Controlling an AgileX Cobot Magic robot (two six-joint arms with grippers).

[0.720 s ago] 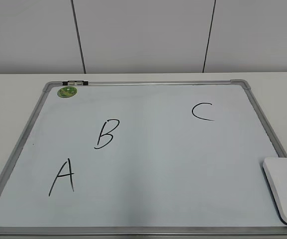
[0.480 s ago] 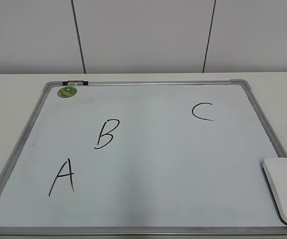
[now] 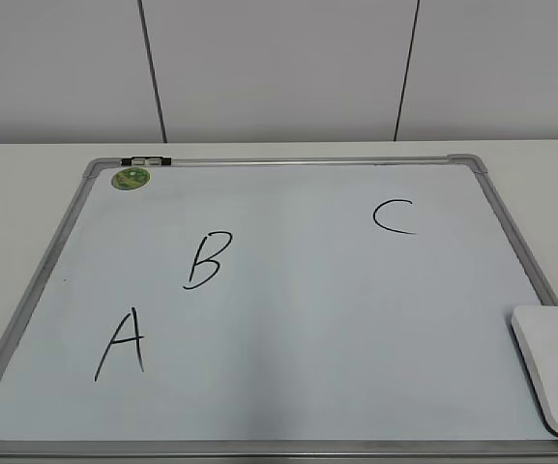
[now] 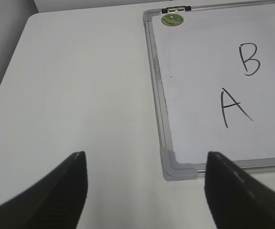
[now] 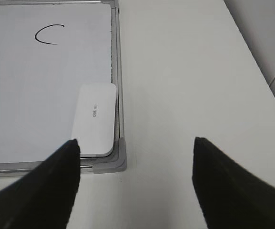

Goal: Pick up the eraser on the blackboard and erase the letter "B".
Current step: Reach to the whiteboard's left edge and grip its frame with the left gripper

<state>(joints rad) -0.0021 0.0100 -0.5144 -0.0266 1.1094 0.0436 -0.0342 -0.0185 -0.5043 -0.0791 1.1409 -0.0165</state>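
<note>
Lying at: the eraser rested flat in the near right corner of the blackboard, its long side close along the right frame rail; it was well apart from the letter "B"
Handling: judged light, rigid and smooth-shelled, so likely slippery under a loose pinch; not fragile
Hold: best taken across the short width, at the middle of the long sides; the rail beside it left little room for an outer finger, so a slight inward approach seemed wise
Left fingers: released, spread wide, hanging over the worktop beside the board's near left corner; nothing held
Right fingers: released, spread wide, near the eraser's corner; nothing held
Surroundings: letter "A" sat just below the "B", letter "C" far right, green magnet at the top left
Obstruction: none lay between eraser and "B"; the "A" risked smudging
</note>
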